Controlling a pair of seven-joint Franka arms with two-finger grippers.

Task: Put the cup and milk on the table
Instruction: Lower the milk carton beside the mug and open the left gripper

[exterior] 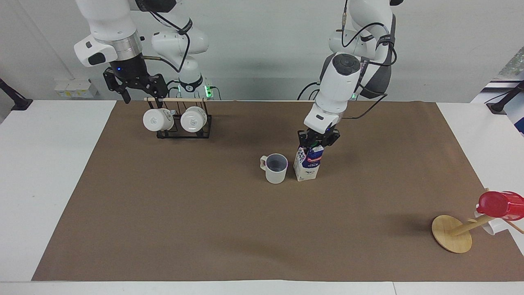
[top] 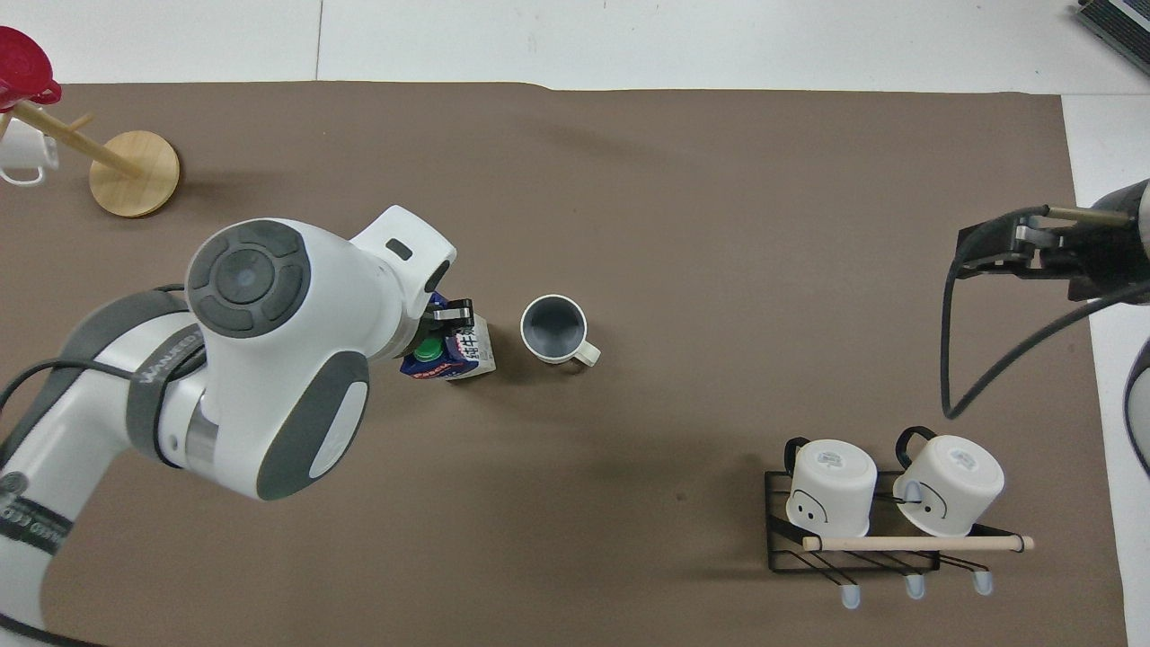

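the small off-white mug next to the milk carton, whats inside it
The small off-white mug with one handle shows only its bare grey-blue inside and floor in the overhead view; nothing is in it. No part of its inside is covered.

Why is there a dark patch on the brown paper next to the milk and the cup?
Those are shadows from lamps above. In the facing view a soft shadow lies beside the milk, under the left gripper. In the overhead view faint shadows lie around the cup. Nothing looks blurry there.

mugs 4 (exterior: 276, 168) | red cup 1 (exterior: 500, 204) | carton 1 (exterior: 306, 165) | racks 2 (exterior: 183, 130)
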